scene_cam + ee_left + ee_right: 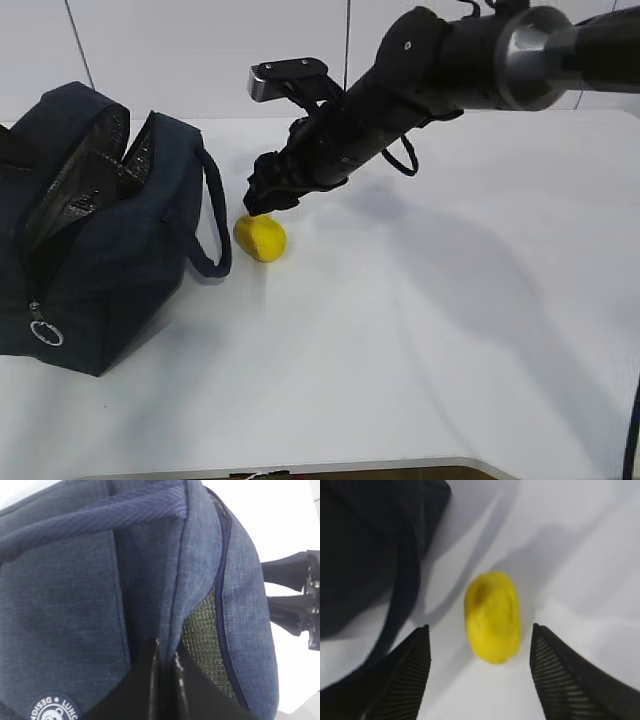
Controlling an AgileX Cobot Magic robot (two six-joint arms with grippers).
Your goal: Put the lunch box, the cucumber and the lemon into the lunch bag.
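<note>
Lemon (260,238) on the desk (420,330) beside the open lunch bag (90,240); right gripper (479,672) spread above it; lunch box, cucumber unseen.

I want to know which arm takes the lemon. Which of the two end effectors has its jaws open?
The right end effector: its jaws stand wide apart, above the lemon without touching. The left one, at the lunch bag, is shut.
</note>
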